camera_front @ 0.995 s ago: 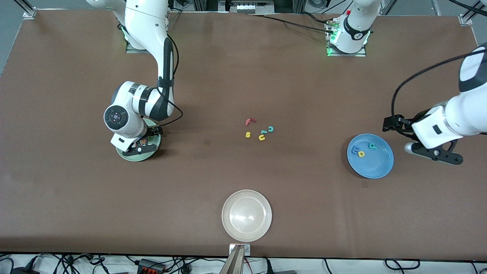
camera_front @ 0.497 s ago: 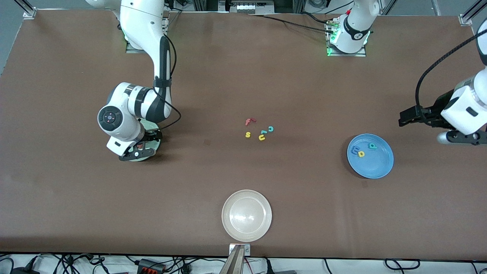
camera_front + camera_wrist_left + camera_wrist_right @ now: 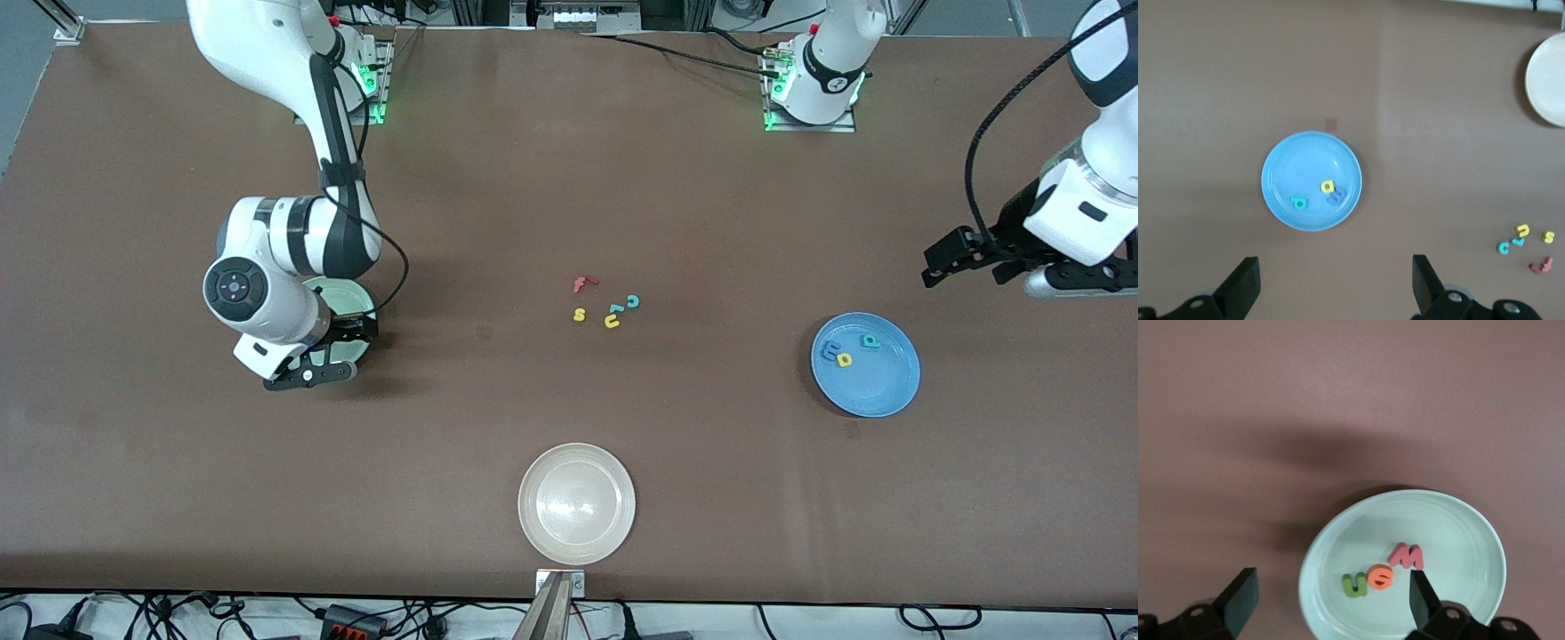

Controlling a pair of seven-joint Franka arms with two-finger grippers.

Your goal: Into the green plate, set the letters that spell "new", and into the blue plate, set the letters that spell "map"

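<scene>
A: What rests on the worktop (image 3: pixel 569 196)?

B: The blue plate (image 3: pixel 880 391), toward the left arm's end, holds the blue "m" (image 3: pixel 831 352), yellow "a" (image 3: pixel 844 360) and teal "p" (image 3: pixel 869 340). The green plate (image 3: pixel 1458 520), toward the right arm's end, holds the olive "n" (image 3: pixel 1355 585), orange "e" (image 3: pixel 1381 577) and pink "w" (image 3: pixel 1407 557).

A: And the end effectors?

B: The left end effector (image 3: pixel 1331 290) hangs above the worktop near the blue plate, fingers spread, holding nothing. The right end effector (image 3: pixel 1328 603) hangs over the green plate's rim, fingers likewise spread and empty.
</scene>
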